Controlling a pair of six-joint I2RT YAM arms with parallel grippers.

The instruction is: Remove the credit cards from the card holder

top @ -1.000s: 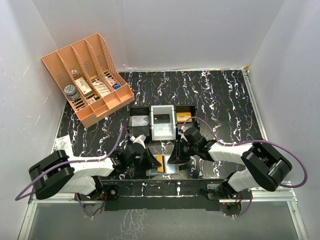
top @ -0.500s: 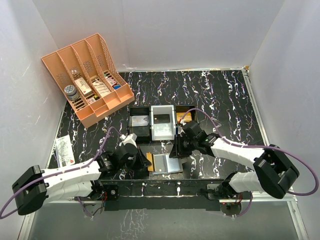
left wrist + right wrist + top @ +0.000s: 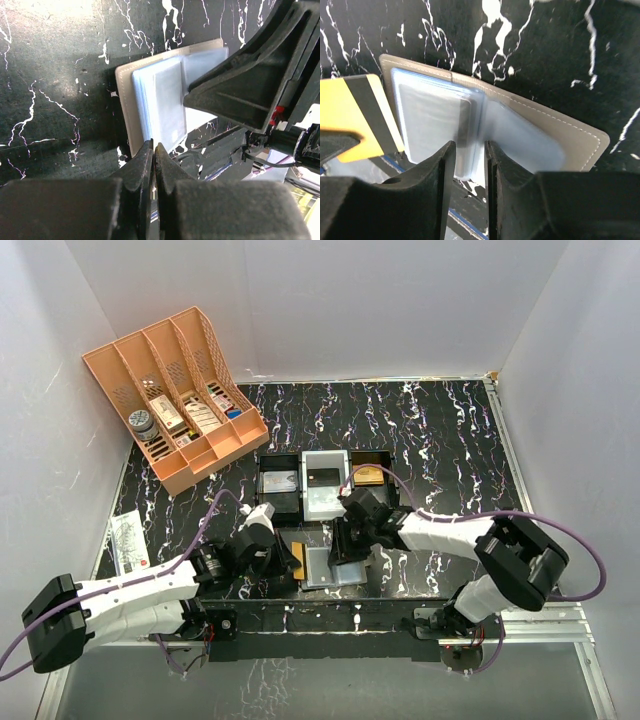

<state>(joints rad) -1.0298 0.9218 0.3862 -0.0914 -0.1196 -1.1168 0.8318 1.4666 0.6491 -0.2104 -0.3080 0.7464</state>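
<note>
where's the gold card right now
In the top view the gold card sits near the table's front edge, pinched in the left gripper, at the left edge of the open card holder.

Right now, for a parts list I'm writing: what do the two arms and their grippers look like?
The left arm and right arm have white links between bulky black joints, each with a looping purple cable. The left gripper and right gripper are matte black, their broad wedge-shaped fingers tapering to narrow tips.
</note>
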